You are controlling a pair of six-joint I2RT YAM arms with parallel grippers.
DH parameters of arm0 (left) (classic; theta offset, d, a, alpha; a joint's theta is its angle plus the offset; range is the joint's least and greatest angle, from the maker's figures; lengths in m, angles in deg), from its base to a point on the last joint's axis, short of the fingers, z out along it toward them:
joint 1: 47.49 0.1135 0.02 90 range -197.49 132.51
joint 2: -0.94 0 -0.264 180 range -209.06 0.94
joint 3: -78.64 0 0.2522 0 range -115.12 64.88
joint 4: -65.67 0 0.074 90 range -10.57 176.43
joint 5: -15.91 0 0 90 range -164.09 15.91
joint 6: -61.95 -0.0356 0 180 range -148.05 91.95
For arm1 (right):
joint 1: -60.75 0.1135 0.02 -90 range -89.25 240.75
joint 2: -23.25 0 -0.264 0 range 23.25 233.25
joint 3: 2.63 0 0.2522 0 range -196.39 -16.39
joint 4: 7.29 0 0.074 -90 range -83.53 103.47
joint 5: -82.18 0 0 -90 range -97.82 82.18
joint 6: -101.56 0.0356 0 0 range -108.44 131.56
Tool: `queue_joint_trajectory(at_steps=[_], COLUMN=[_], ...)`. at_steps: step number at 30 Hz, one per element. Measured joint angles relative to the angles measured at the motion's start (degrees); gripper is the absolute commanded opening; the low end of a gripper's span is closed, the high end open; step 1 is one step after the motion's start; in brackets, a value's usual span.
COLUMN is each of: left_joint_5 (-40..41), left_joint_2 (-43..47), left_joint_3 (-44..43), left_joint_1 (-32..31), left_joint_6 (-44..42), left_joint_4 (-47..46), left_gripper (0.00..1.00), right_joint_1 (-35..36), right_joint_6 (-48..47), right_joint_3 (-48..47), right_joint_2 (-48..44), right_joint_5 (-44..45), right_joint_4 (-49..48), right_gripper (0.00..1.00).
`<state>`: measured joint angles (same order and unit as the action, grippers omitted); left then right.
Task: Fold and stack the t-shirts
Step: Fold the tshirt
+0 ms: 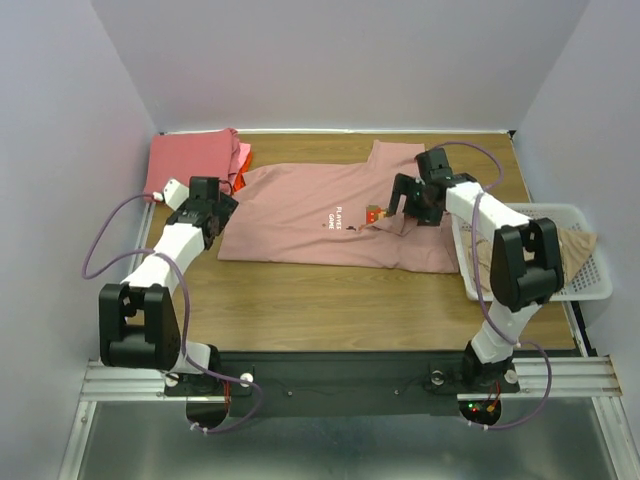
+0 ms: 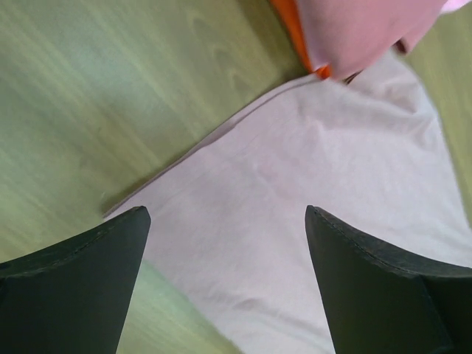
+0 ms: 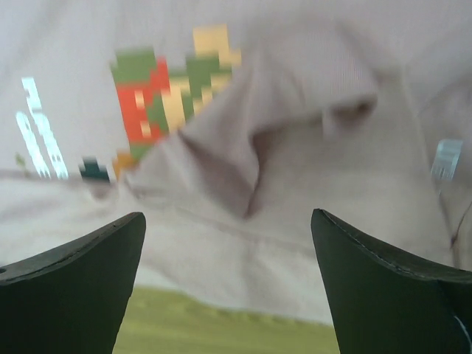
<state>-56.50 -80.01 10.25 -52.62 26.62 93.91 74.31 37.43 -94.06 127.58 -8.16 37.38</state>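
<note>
A dusty pink t-shirt (image 1: pixel 310 215) with a pixel-art figure print (image 1: pixel 375 213) lies spread on the wooden table. My left gripper (image 1: pixel 218 215) is open over its left edge; the cloth (image 2: pixel 295 184) lies between the fingers. My right gripper (image 1: pixel 405 207) is open over a rumpled fold (image 3: pixel 295 147) by the print (image 3: pixel 166 88), near the shirt's edge. A stack of folded shirts (image 1: pixel 195 160), coral-red on top with pink and orange (image 2: pixel 295 33) edges, sits at the back left. A tan shirt (image 1: pixel 575 245) lies in the basket.
A white plastic mesh basket (image 1: pixel 590 285) stands at the right edge beside the right arm. Bare wooden table (image 1: pixel 330 305) runs in front of the spread shirt. White walls close in on the left, back and right.
</note>
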Motion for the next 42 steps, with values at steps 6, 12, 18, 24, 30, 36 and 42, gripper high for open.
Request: queue_joint_trajectory(at_steps=[6,12,18,24,30,36,42], left_joint_5=[-2.67,-3.89,-3.85,-3.34,-2.99,-2.93,-2.51], left_joint_2=[1.86,1.86,1.86,1.86,1.84,1.51,1.53], left_joint_3=[7.06,8.31,8.31,8.31,8.31,8.31,8.31], left_joint_1=[-0.02,-0.02,-0.02,-0.02,-0.02,-0.02,-0.02], left_joint_6=[-0.61,-0.85,-0.85,-0.83,-0.83,-0.85,-0.85], left_joint_4=[-0.11,-0.39,-0.59,-0.52,-0.52,-0.5,-0.09], left_gripper=[0.99,0.98,0.98,0.98,0.98,0.98,0.98], right_joint_1=[0.68,0.94,1.14,1.14,1.14,1.14,1.16], right_joint_6=[0.37,0.57,1.4,2.23,2.89,4.13,5.35], right_joint_3=[8.85,9.38,7.17,3.89,-1.36,-13.73,-24.24], right_joint_2=[-5.99,-4.57,1.25,4.61,8.44,15.96,21.05], right_joint_5=[-3.04,-4.26,-5.31,-6.82,-7.3,-7.69,-8.52], right_joint_4=[-1.66,-3.69,-7.28,-9.14,-9.55,-10.23,-11.26], right_gripper=[1.0,1.0,1.0,1.0,1.0,1.0,1.0])
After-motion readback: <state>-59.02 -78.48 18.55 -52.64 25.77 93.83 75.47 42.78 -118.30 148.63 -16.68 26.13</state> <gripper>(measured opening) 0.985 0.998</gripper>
